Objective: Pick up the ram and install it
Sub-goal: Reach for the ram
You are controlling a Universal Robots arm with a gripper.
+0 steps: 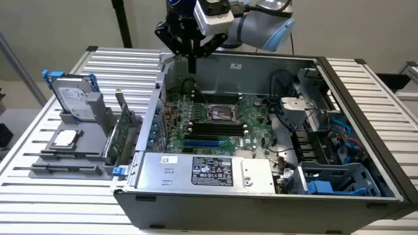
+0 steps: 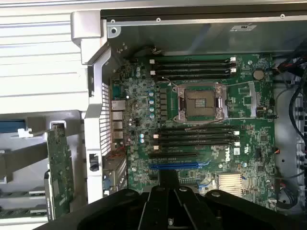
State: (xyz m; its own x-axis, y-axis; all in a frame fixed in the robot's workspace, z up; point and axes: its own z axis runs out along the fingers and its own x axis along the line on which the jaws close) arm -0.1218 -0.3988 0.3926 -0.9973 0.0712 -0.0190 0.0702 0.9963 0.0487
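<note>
gripper: is being shown closed on nothing, high over the back corner of the open case, on the exterior view's left.

risk at the grip: the ram is not being held; if pinched by its upper end alone, it is being judged liable to slide or swing between the fingers once any pressing force is applied.

risk at the side wall: the empty fingertips are being held above the board, not above this wall. A straight descent from here is being judged likely to come down on the motherboard.

risk at the memory slots: the black slots are being left empty beside the processor socket. A tilted or offset approach could jam the ram against a slot's end clips or bend it.

risk of the wrong slot: a long blue slot is lying just beside the black ones on the motherboard and could be mistaken for them.

ram relative to gripper: it is not being held; the fingertips are closed and empty, pointing straight down (they are being seen as a thin dark strip, and the ram's chips cannot be told). The empty fingertips are well apart from the slots.
</note>
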